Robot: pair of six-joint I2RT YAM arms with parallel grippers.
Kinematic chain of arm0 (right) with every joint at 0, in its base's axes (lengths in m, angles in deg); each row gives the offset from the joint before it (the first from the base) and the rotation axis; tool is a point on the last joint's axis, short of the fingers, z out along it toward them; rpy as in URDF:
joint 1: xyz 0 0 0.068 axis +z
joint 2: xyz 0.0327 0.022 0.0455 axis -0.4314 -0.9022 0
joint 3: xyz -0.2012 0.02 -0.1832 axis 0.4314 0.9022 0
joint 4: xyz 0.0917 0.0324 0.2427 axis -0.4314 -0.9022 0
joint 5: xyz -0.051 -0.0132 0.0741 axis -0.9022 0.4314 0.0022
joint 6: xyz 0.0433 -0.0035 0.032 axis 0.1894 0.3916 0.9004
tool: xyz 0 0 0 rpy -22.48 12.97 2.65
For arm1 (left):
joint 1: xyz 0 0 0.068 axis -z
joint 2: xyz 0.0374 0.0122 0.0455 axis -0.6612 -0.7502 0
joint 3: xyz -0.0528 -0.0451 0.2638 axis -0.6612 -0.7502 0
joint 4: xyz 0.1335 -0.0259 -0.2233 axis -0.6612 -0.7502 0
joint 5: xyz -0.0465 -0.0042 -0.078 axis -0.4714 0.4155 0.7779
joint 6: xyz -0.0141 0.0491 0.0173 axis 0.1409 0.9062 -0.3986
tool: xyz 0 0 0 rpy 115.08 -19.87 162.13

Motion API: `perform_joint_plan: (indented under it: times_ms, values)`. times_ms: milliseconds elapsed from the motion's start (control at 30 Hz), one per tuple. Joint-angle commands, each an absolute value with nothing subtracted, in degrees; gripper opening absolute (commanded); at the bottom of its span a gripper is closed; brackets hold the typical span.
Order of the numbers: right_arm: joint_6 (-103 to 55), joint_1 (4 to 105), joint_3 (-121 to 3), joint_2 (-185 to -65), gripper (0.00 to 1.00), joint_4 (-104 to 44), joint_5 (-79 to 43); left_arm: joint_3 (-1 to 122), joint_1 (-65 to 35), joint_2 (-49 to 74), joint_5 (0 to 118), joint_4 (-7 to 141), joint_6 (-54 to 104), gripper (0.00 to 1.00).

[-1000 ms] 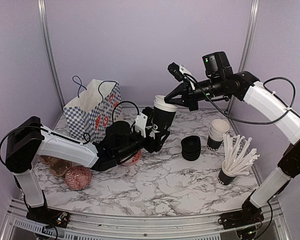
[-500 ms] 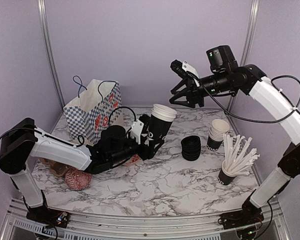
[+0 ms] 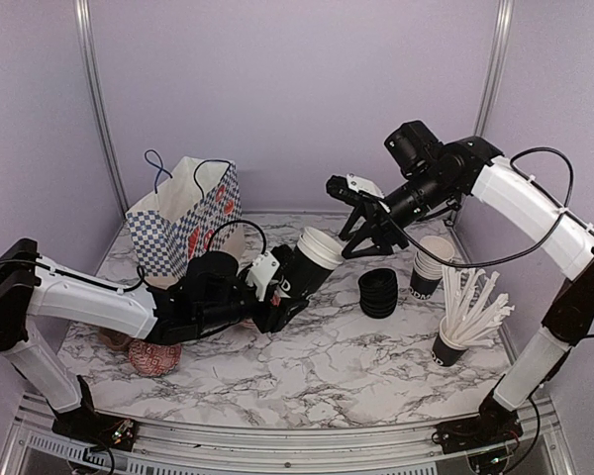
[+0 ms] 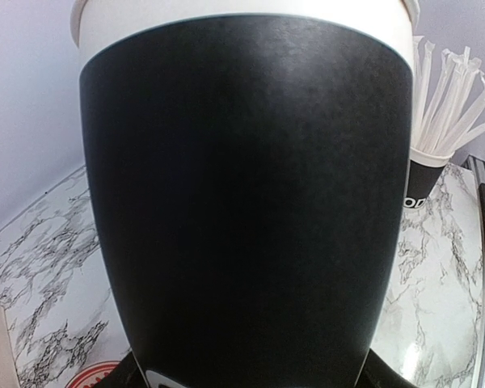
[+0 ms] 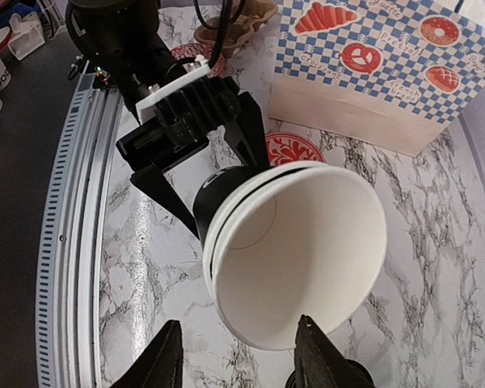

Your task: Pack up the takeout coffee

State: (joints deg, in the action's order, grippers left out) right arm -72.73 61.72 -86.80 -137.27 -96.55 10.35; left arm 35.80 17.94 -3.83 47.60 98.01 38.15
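Takeout coffee cup [image 3: 312, 262]: black paper, cream inside, no lid on. It is tilted with its open mouth up and to the right, off the marble table [image 3: 327, 366] at mid-table. The right wrist view shows a double rim. The left gripper [image 3: 287, 287] is clamped on the cup's lower body. The right gripper [image 3: 364, 242] has its jaws apart and empty, just beside the rim; contact cannot be told. A stack of black lids [image 3: 378, 293] stands near to the right, with stacked cups [image 3: 433, 265] and the straw cup [image 3: 450, 346] beyond. The checkered bag [image 3: 183, 218] stands at back left.
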Motion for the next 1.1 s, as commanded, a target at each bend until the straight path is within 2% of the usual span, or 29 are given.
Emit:
perform_joint_plan:
  times_ms: [0,200,467,567,700,800,900,1067]
  values:
    - [-73.97,64.62,-86.42,-137.4,0.4,-97.15,10.92,37.16,18.29,-2.6,48.86,94.73,40.53,0.63]
    - [-74.04,65.86,-86.56,-139.06,0.24,-97.83,10.65,37.56,18.46,-2.87,48.89,94.35,41.3,0.62]
    - [-73.13,65.89,-85.7,-139.62,0.28,-96.78,9.27,37.25,18.59,-2.57,48.43,94.17,42.06,0.62]
    - [-72.96,65.97,-85.59,-139.98,0.25,-96.91,9.65,37.27,18.64,-2.49,48.05,94.06,42.28,0.62]
    - [-72.96,66.01,-85.79,-140.47,0.14,-97.28,10.22,37.31,18.63,-2.48,47.77,94.04,42.64,0.62]
    - [-72.97,65.99,-85.62,-140.94,0.11,-97.45,10.25,37.23,18.64,-2.32,47.48,94.09,42.82,0.62]
    - [-73.02,66.02,-85.85,-141.38,0.01,-98.02,10.69,36.91,18.64,-2.14,47.23,94.06,43.52,0.61]
    - [-74.57,65.6,-87.93,-141.57,0.0,-100.69,10.95,35.15,18.77,-2.31,46.82,93.4,46.37,0.55]
